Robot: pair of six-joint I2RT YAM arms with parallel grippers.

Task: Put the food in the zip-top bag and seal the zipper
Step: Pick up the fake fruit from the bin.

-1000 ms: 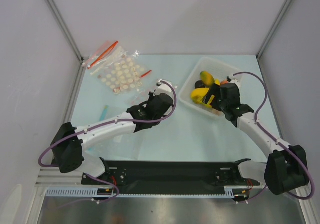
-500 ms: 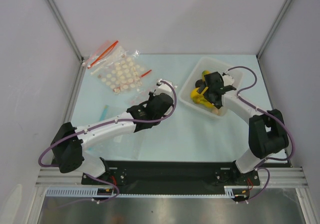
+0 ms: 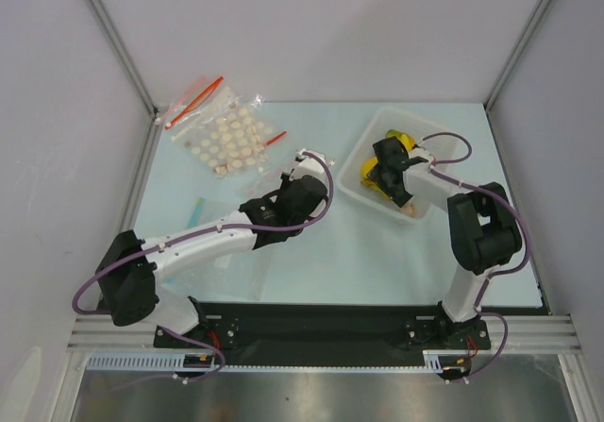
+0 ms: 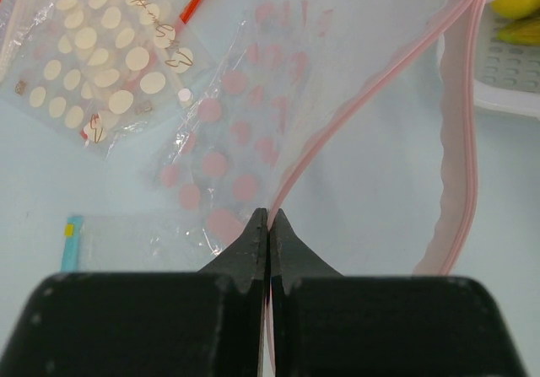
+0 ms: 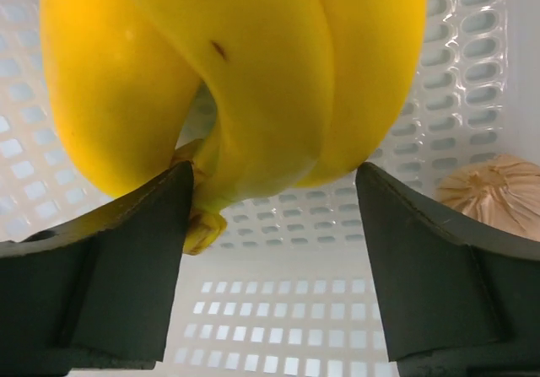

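OK, nearest first. My left gripper [image 4: 268,217] is pinched fully closed on the near end of the zipper [image 4: 354,107], well above the bench [image 4: 380,225]. That's prob. to hold the edge up so the bag stays open during loading. From the tips the pink strip runs straight off to the upper right. The zip-top bag [image 4: 236,132] hangs open just left of it, pink dots showing, w/ no food inside as far as I can see. Beyond its far-left corner, touching or overlapping it, sits the cream-disc bag [image 4: 101,65], which isn't mine to fill.

On the other side, my right gripper [image 5: 274,183] is spread wide w/ the banana bunch [image 5: 253,65] btwn the fingers. One finger is right at the stem, but nothing is clamped yet. The bunch lies in the white basket [image 5: 287,309], and a beige piece [image 5: 494,187] sits off right by the wall. Next, I reckon: close on the bunch and carry it to the bag.
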